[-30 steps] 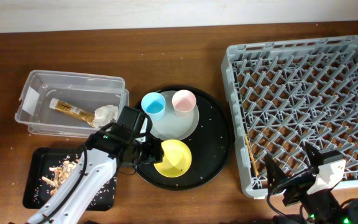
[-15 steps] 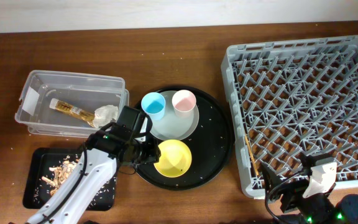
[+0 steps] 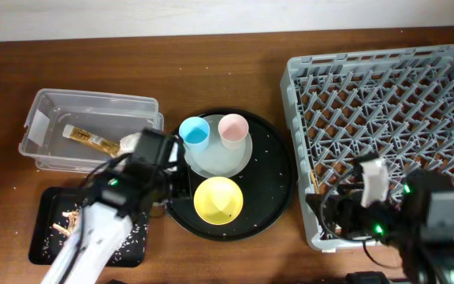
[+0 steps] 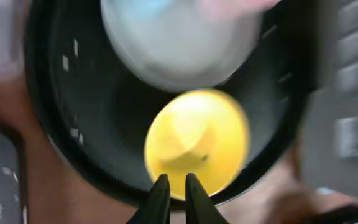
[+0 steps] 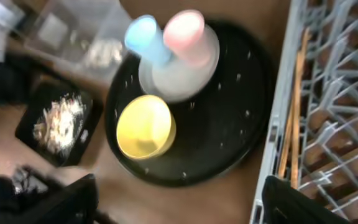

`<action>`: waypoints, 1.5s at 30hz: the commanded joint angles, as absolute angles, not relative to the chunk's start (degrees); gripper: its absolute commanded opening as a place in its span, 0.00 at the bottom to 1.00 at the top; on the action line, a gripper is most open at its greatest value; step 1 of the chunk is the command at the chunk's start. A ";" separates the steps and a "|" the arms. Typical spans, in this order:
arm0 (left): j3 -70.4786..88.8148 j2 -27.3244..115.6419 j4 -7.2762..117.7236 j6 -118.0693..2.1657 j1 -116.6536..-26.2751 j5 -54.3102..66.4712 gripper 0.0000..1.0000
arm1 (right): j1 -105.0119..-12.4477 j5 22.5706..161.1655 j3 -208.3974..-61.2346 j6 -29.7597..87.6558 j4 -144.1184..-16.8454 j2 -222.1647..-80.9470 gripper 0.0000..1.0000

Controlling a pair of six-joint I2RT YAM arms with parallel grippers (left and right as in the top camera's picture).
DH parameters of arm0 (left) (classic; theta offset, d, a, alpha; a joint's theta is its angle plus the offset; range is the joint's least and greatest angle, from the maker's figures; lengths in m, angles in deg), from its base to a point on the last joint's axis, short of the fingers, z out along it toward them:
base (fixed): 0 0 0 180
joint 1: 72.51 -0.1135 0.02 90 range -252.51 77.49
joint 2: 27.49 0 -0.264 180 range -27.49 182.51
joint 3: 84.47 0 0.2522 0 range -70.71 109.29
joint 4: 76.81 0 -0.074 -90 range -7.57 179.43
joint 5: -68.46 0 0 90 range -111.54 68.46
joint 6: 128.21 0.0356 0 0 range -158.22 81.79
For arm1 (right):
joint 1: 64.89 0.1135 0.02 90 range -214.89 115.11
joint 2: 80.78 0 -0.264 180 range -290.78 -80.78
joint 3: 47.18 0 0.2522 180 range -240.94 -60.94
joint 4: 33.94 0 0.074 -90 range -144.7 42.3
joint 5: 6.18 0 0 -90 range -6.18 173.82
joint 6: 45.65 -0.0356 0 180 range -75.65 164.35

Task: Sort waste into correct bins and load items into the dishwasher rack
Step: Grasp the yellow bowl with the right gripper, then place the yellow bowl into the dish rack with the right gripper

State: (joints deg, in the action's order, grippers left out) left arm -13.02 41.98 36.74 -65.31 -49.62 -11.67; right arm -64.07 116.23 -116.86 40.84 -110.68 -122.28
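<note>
The yellow bowl [image 3: 217, 199] sits at the front of the large round black tray [image 3: 278, 170]. Behind it the pale plate [image 3: 219, 156] carries the blue cup [image 3: 194, 132] and pink cup [image 3: 232, 128]. My left gripper [image 4: 173, 185] hangs raised over the bowl's near rim [image 4: 197, 143], its jaws shut with nothing in them. My right gripper [image 5: 179, 202] is open and empty, by the front left corner of the dishwasher rack [image 3: 385, 118]. The wrapper stick [image 3: 89, 140] and napkin [image 3: 132, 143] lie in the clear tub [image 3: 46, 118]. Food scraps [image 3: 69, 221] lie in the small black tray [image 3: 46, 244].
Thin wooden sticks [image 5: 294, 106] lie along the rack's left wall, seen too in the overhead view [image 3: 318, 197]. White crumbs dot the round tray. Bare brown table shows between the round tray and the rack, and along the back.
My left jaws have closed and that arm has risen. The right arm has moved left and down to the rack's corner.
</note>
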 commanded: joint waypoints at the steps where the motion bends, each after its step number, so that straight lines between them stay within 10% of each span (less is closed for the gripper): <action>1: -0.84 36.21 27.76 -64.41 -55.45 -14.40 0.15 | -58.63 120.82 -118.24 43.66 -107.79 -130.98 0.70; 6: 9.76 35.86 14.43 -58.36 -75.04 -14.55 0.27 | -39.33 108.73 -118.24 39.35 -98.37 -146.47 0.57; 7: 9.71 35.91 12.72 -57.11 -76.20 -16.10 0.56 | -36.64 108.64 -118.24 39.31 -96.38 -149.14 0.57; 10: 9.69 35.91 9.88 -57.15 -76.28 -19.45 0.99 | -32.62 108.60 -118.24 38.96 -91.36 -152.94 0.55; 22: 9.69 35.91 8.74 -57.20 -76.28 -19.03 0.99 | -12.71 101.08 -118.17 36.34 -69.65 -177.14 0.56; 40: 9.69 35.91 8.77 -57.20 -76.28 -19.03 0.99 | -12.01 89.80 -117.95 36.29 -73.94 -179.74 0.42; 45: 9.69 35.91 8.74 -57.20 -76.28 -19.03 0.99 | -12.03 91.86 -118.37 36.29 -75.18 -178.19 0.09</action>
